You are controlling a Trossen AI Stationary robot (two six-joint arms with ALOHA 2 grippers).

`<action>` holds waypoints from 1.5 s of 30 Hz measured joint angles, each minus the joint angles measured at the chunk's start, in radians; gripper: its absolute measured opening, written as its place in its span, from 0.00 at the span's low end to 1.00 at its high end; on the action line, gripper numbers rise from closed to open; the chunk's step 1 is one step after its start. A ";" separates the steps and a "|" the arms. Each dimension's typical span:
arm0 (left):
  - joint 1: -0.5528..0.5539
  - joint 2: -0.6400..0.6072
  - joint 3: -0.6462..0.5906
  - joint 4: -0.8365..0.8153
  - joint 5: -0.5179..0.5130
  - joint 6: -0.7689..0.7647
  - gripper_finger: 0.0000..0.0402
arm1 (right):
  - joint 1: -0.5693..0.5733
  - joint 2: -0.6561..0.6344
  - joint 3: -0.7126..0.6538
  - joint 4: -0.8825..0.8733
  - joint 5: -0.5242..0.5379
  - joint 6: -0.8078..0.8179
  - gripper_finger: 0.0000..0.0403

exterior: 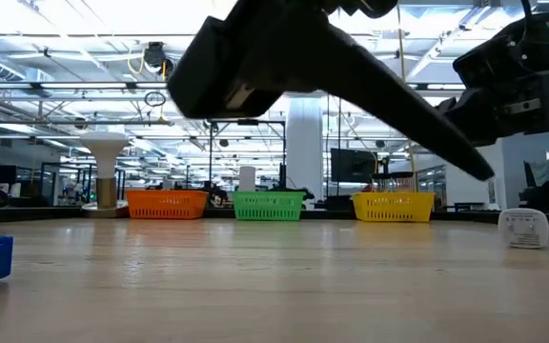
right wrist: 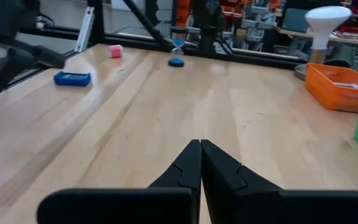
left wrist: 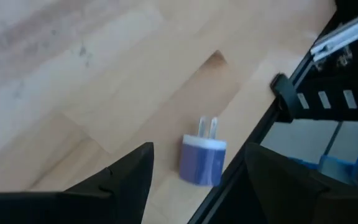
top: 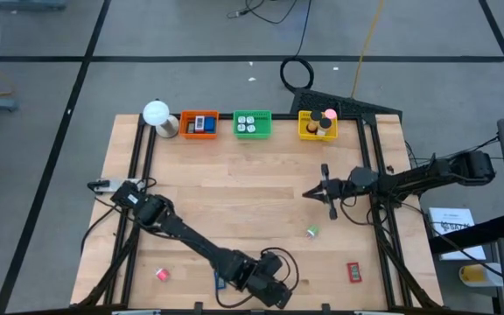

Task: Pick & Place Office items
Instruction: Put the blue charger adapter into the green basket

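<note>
From overhead the left gripper (top: 254, 278) sits at the near edge of the table (top: 252, 175), arm stretched diagonally across the wood. Only the left wrist cam shows what's under it — a small blue-purple plug adapter (left wrist: 202, 160) w/ a white cap and two metal prongs, lying flat on the wood right beside the black frame rail, between the spread fingers (left wrist: 126, 177) but not touched by them. Jaws wide apart, nothing gripped.

Right gripper (top: 326, 192) hovers mid-table on the right side, fingers pressed together, empty — right wrist cam confirms, tips meeting in a point.

That same wrist cam picks up things the top view barely resolves: a blue flat rectangle (right wrist: 72, 78), a pink cube (right wrist: 115, 51), a small blue hourglass-shaped piece (right wrist: 177, 53) near the far rail.

Top view gives the red flat rectangle (top: 353, 272) near the right front, a tiny green bit (top: 311, 231) mid-right, and the orange tray (top: 199, 124), green tray (top: 252, 123), yellow tray (top: 317, 124) along the back w/ pieces inside. White lamp (top: 157, 114) at back left.
</note>
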 joint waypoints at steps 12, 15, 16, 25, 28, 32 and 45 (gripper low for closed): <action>-0.063 -0.001 -0.001 -0.133 -0.220 0.198 0.40 | 0.122 -0.001 0.023 -0.102 0.043 -0.004 0.00; -0.086 -0.014 -0.038 -0.128 -0.301 0.300 0.17 | 0.193 0.000 0.073 -0.239 0.136 0.018 0.00; -0.088 -0.025 -0.059 -0.108 -0.318 0.324 0.09 | 0.220 0.000 0.094 -0.295 0.171 0.030 0.00; -0.080 -0.173 -0.628 0.719 -0.264 0.669 0.01 | 0.378 0.041 0.299 -0.623 0.370 0.167 0.00; -0.064 -0.244 -0.860 1.048 -0.251 0.756 0.02 | 0.401 0.082 0.391 -0.741 0.370 0.226 0.00; -0.055 -0.334 -1.102 1.325 -0.252 0.847 0.01 | 0.458 0.167 0.517 -0.857 0.368 0.293 0.00; 0.012 -0.377 -1.390 1.677 -0.298 1.046 0.04 | 0.645 0.599 0.850 -0.969 0.125 0.511 0.24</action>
